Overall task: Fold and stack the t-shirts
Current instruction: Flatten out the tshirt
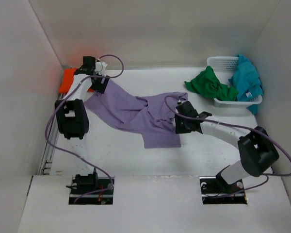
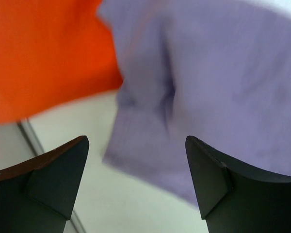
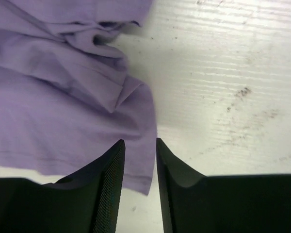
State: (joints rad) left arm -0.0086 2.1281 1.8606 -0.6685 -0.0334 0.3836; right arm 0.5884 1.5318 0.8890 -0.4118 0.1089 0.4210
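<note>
The lavender t-shirt (image 1: 136, 114) lies crumpled and half spread across the middle of the table. My left gripper (image 1: 101, 86) hovers over its far left corner, jaws wide open (image 2: 136, 145), the lavender cloth (image 2: 223, 73) beneath and nothing between the fingers. The orange t-shirt (image 1: 66, 80) lies beside it by the left wall, bright in the left wrist view (image 2: 43, 53). My right gripper (image 1: 180, 125) sits at the shirt's right edge. Its jaws (image 3: 139, 141) stand a narrow gap apart over the lavender hem (image 3: 53, 107). The green t-shirt (image 1: 208, 85) drapes over the basket's left side. The teal t-shirt (image 1: 246, 77) drapes over the basket's right side.
A white mesh basket (image 1: 218, 60) stands at the back right corner against the wall. White walls close in the table on the left, back and right. A metal rail (image 2: 31, 138) runs along the table's left edge. Both arms' cables loop above the cloth.
</note>
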